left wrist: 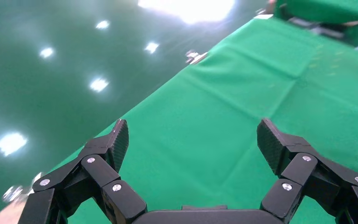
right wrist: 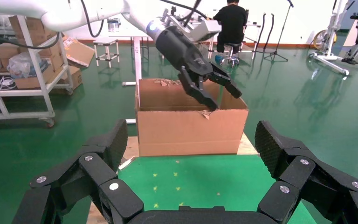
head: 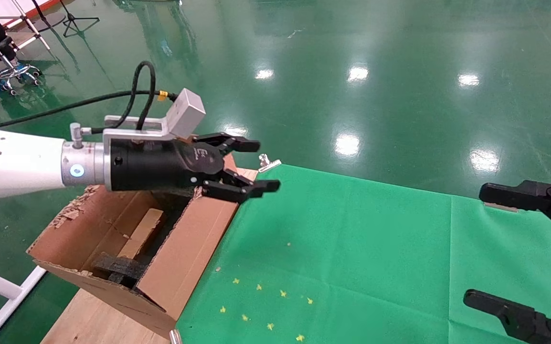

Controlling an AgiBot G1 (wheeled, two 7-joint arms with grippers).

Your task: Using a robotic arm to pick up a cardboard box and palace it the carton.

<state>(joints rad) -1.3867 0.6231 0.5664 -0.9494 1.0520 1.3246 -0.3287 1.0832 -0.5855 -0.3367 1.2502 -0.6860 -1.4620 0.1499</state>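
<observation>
left gripper (head: pixel 249 165) hanging over the far rim of the carton (head: pixel 180 258), fingers spread wide with nothing between them, pointing out toward the green cloth (head: pixel 352 253). white robotic arm (head: pixel 15 165) stretched in from the left, level, high above the open top. probably moving that high so the linkage clears the ragged flaps.

cardboard box (head: pixel 142 234) lying inside the carton, long and narrow, leaning along the inner wall just above the black foam blocks (head: pixel 122 270). hard to say whether flat or tilted, looks slanted. so the drop seems done, judging by the empty spread jaws and the box sitting in there.

same story from the right wrist: carton standing at the table's end, left gripper splayed above its top edge, nothing pinched.

right gripper (head: pixel 524 253) low at the right edge of the cloth, also spread wide and empty, well apart from everything. looks idle, kept out of the way.

little yellow marks (head: pixel 266 306) scattered on the cloth near the carton, a metal clip (head: pixel 267 163) holding the cloth's far corner down.
</observation>
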